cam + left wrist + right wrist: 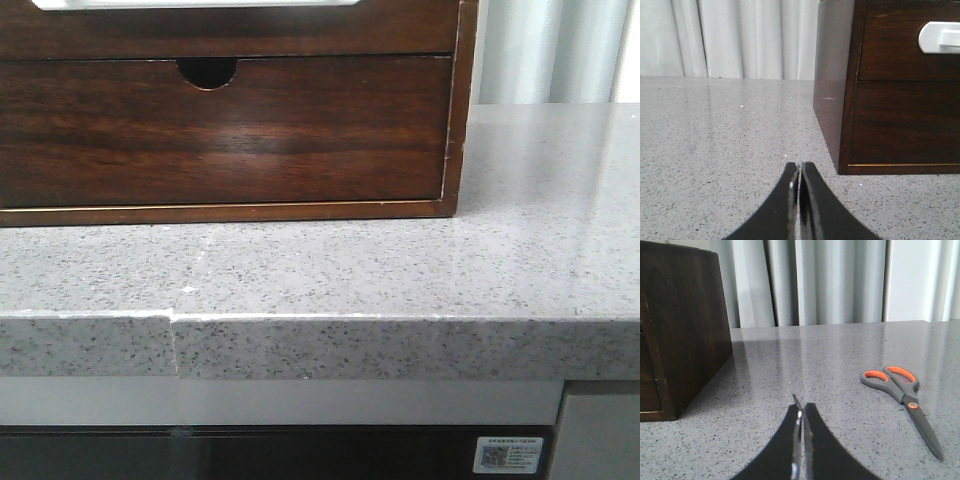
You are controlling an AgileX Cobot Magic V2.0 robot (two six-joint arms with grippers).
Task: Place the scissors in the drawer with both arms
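Observation:
The scissors (901, 392), grey with orange inside the handle loops, lie flat on the grey stone countertop and show only in the right wrist view, apart from my right gripper (802, 409). That gripper is shut and empty, low over the counter. The drawer (250, 32) is the upper dark brown front; its pale handle shows at the picture's top edge. It is closed. In the left wrist view the drawer (890, 45) shows beyond my left gripper (800, 167), which is shut and empty. Neither gripper shows in the front view.
The dark wooden cabinet (680, 325) stands on the speckled counter (400, 280). Below the task drawer is a second closed drawer front (230, 130) with a small half-round notch. Pale curtains (740, 40) hang behind. The counter's front edge (350, 345) has a seam at the left.

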